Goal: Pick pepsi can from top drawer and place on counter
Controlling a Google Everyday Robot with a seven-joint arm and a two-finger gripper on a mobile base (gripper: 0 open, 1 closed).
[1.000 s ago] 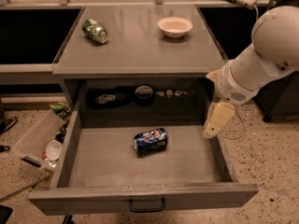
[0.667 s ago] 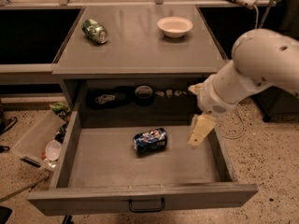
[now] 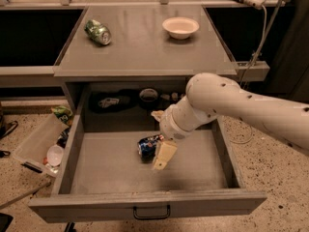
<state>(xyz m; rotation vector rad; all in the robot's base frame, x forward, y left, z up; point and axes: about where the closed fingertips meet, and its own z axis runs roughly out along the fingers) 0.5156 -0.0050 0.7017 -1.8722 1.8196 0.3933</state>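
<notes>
- The counter (image 3: 140, 50), beyond the open drawer, already holds a green can (image 3: 98, 32) far left and a bowl (image 3: 180, 27) far right; a careless set-down could strike either.
- The drawer (image 3: 145, 203) has tall walls that could snag a lift.
- The gripper (image 3: 163, 156) hangs mid-drawer; spread wide open.
- The pepsi can (image 3: 146, 146) lies sideways just left of it; a glancing touch may roll it.
</notes>
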